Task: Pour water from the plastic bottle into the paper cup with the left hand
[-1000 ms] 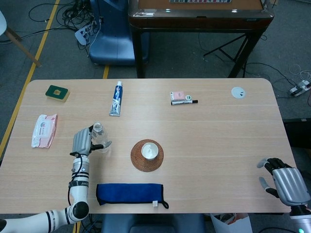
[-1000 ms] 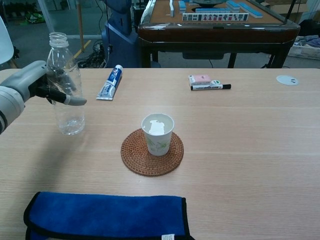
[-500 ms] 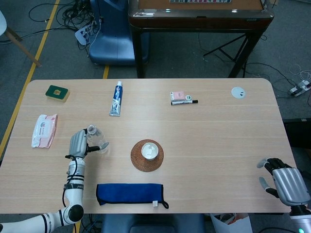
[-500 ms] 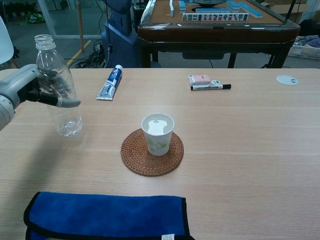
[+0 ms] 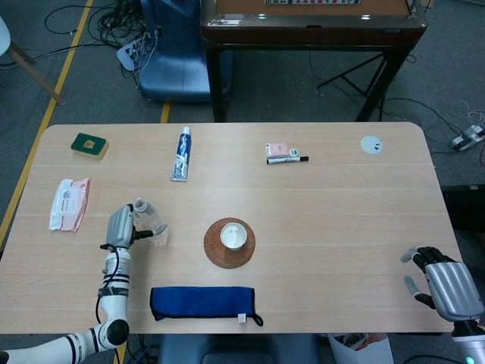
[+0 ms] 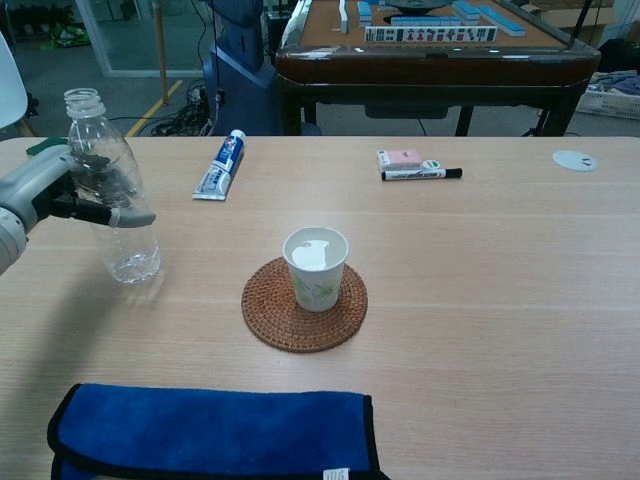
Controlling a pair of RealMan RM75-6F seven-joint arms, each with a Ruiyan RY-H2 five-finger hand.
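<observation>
The left hand (image 6: 50, 195) grips the uncapped plastic bottle (image 6: 112, 205), tilted slightly and held just above the table (image 6: 480, 260) well left of the paper cup (image 6: 316, 268) on its woven coaster (image 6: 270, 310), while the right hand (image 5: 447, 287) hovers over the near right corner, fingers loosely curled around nothing.

The paper cup (image 6: 316, 266) is set on the woven coaster (image 6: 304, 305) (mid-table); the plastic bottle (image 6: 112, 192) is left of it, the folded towel (image 6: 212, 431) before it.
</observation>
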